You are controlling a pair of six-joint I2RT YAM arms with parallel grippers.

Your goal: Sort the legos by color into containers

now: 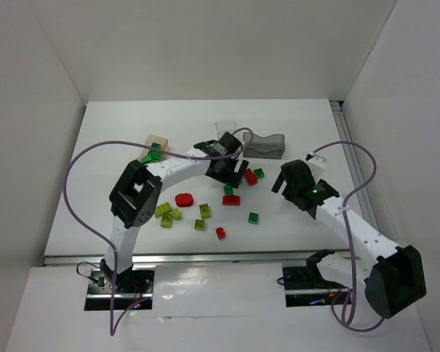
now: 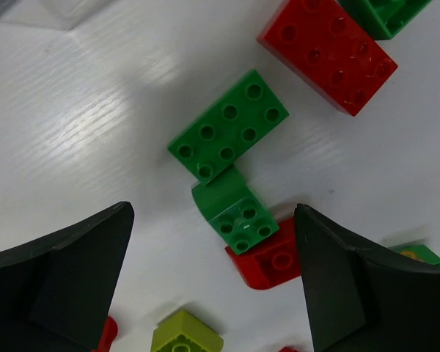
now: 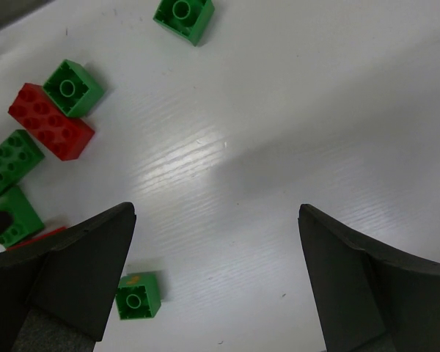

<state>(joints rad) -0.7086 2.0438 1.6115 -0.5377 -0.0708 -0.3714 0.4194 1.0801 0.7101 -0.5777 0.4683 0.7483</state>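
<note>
My left gripper is open and empty, hovering over a cluster of legos in mid-table. In its wrist view the open gripper frames a small dark green brick resting on a red brick. A dark green 2x4 brick touches them just beyond. My right gripper is open and empty right of that cluster. Its wrist view shows the open gripper over bare table, with a green brick by its left finger. The tan box, clear box and smoky grey box stand at the back.
Lime bricks and red bricks lie scattered near the left arm. Another red brick and a lime brick show in the left wrist view. Green bricks sit at the tan box. White walls enclose the table.
</note>
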